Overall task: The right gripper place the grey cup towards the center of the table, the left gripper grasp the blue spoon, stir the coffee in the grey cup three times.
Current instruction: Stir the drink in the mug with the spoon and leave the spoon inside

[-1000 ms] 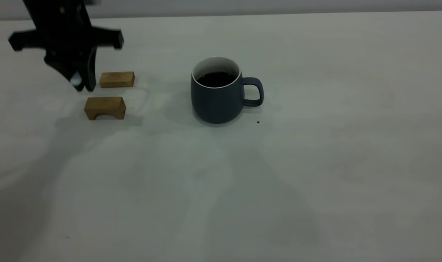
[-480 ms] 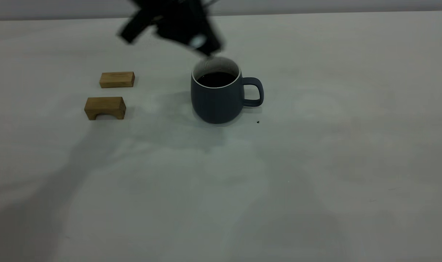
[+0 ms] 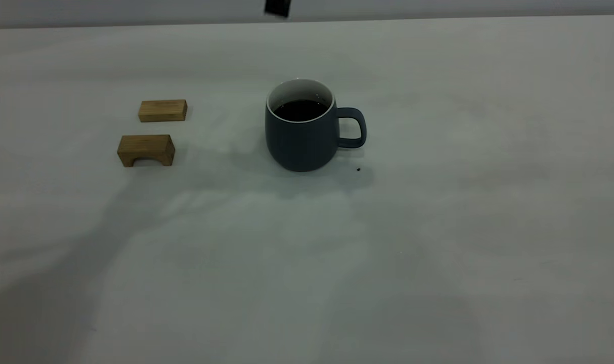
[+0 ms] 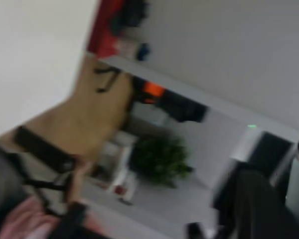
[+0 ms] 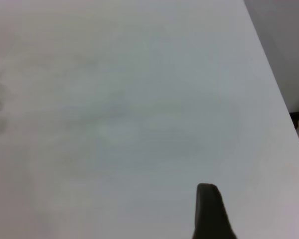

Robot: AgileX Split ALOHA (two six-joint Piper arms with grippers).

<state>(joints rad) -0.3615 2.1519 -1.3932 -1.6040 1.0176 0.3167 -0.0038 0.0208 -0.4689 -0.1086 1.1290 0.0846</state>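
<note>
Grey cup [image 3: 301, 127] of coffee [image 3: 300, 109] stands upright mid-table [image 3: 438, 227], handle rightward, ready for stirring; left gripper [image 3: 277, 7] barely shows overhead, right gripper [image 5: 209, 211] aside, left jaws likely holding something, right jaws open; blue spoon unseen.

Black, tapered right hand [image 5: 209, 211] finger

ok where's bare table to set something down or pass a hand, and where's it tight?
Open: the whole table right of the grey cup past its handle, the wide front strip below it, and the gap between the cup and the two wooden blocks. Tight: only the narrow gap between those blocks, at left. A tiny dark speck lies near the cup's base.
</note>
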